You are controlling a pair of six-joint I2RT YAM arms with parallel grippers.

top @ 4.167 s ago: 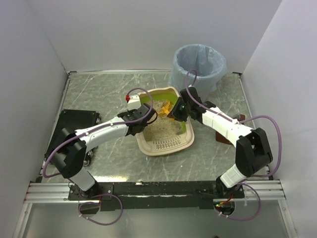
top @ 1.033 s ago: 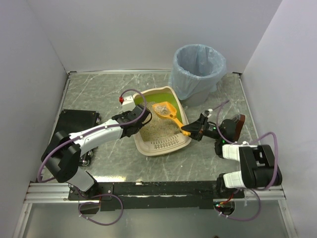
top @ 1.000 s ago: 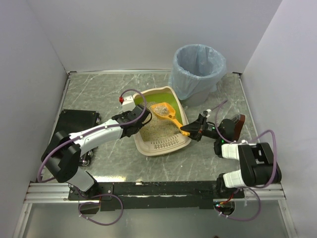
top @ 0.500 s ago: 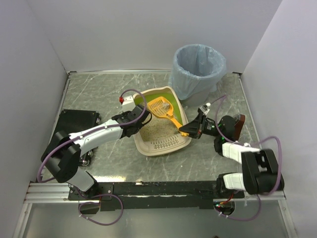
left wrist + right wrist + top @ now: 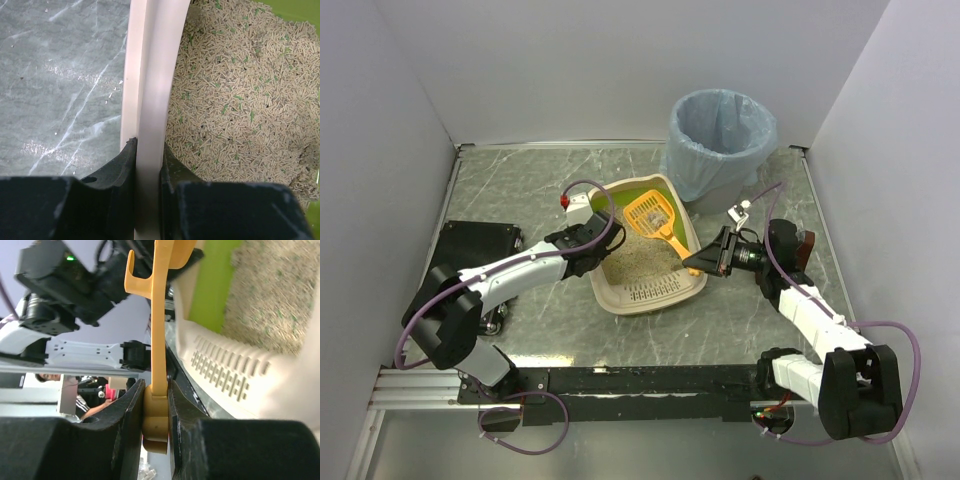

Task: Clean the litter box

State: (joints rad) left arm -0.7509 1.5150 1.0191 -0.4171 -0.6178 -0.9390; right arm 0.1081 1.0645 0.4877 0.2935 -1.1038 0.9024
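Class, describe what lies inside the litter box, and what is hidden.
Beige, green-flecked pellet litter fills the litter box below its lime-green wall. The orange scoop in the right claw covers part of the far end; the box floor is buried.

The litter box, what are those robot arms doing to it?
They are cleaning it. The left claw pinches the cream rim of the litter box, likely to hold it steady. The right claw grips the handle of the orange scoop. The scoop's head is over the green far end of the box, close to the grey bin with the blue bag.
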